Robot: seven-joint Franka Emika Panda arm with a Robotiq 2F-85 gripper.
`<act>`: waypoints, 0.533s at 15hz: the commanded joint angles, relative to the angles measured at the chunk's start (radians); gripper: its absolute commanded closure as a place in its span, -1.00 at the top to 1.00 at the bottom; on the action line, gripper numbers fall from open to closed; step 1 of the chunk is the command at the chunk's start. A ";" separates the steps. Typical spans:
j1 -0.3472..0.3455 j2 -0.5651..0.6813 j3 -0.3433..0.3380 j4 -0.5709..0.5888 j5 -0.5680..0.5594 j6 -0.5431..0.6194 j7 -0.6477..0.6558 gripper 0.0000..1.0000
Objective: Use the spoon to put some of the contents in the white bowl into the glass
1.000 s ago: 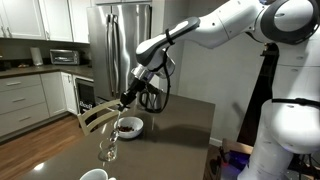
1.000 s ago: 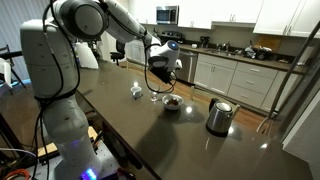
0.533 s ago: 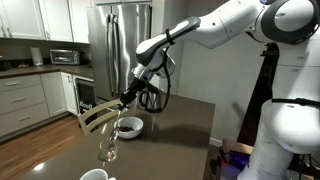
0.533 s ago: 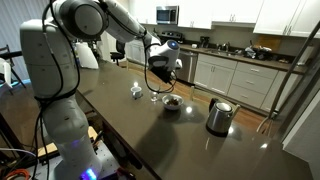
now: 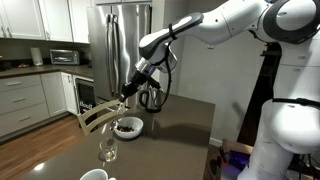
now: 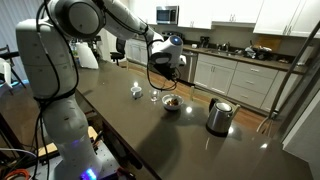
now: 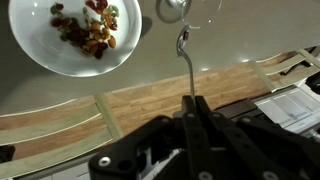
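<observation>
I am holding the spoon by the end of its slender handle, my jaws closed tight on it, and in the wrist view the handle is running straight away from me towards the glass. The spoon's far end is up clear of the glass, at the top edge of that view, so I cannot tell whether it is carrying any of the contents. The white bowl is standing just left of the glass there, with a heap of brownish bits lying in it. In an exterior view I am hanging above both vessels, which are standing close together near the edge of the dark desk, the glass nearer the camera than the bowl. The steel kettle is standing well to the right and out of the way. I judge that I have finished tipping into the glass and am drawing the spoon away. The next move is carrying the spoon further up and away from the glass. I should be keeping the tip clear, because the glass looks easy to knock over.
</observation>
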 commanded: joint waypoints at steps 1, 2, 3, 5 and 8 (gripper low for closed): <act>-0.033 -0.006 -0.015 0.020 0.027 -0.022 0.023 -0.91; -0.040 -0.003 -0.023 0.023 0.040 -0.029 0.020 -0.91; -0.050 0.000 -0.032 0.025 0.058 -0.040 0.016 -0.91; -0.069 0.007 -0.048 0.023 0.094 -0.043 0.013 -0.91; -0.100 0.023 -0.073 0.021 0.181 -0.066 -0.002 -0.91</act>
